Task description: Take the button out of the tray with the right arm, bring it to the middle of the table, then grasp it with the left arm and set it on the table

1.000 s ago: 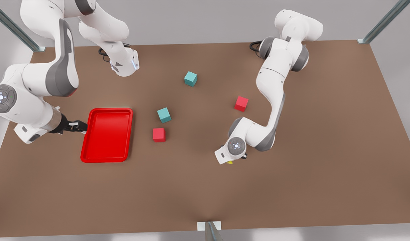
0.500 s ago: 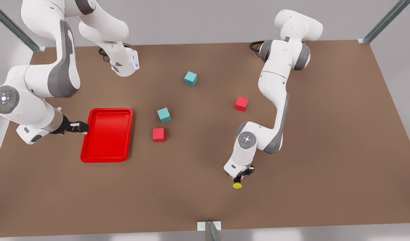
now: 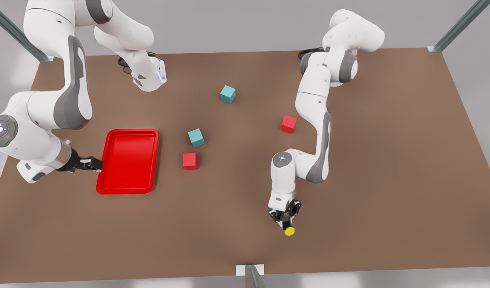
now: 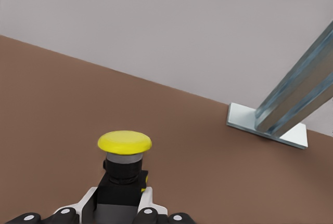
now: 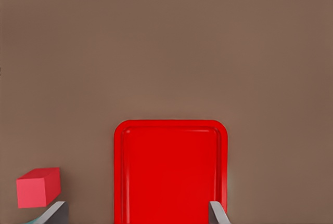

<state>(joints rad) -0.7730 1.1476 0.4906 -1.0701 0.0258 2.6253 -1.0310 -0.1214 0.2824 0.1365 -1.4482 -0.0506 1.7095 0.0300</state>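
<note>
Left wrist view puts us right behind the left gripper [image 4: 117, 216], its fingers clamped on the grey-black base of the button [image 4: 124, 154], yellow cap upward, with bare bench [image 4: 52, 104] beyond it and a metal frame post [image 4: 296, 99] at the far edge. From the front view we see how much has changed within a second: the left gripper [image 3: 285, 218] was tucked under its wrist with the button barely peeking out, and it has since swung down and out toward the near edge of the bench, carrying the button [image 3: 289, 231] to a spot right of centre. We cannot tell whether the base touches the bench yet. The right gripper [image 3: 94, 163] hangs at the left rim of the tray [image 3: 127, 160], fingers spread wide, waiting; it has hardly shifted. The tray holds nothing. We judge the handover done and the placing in hand: what remains is lowering, then letting go
</note>
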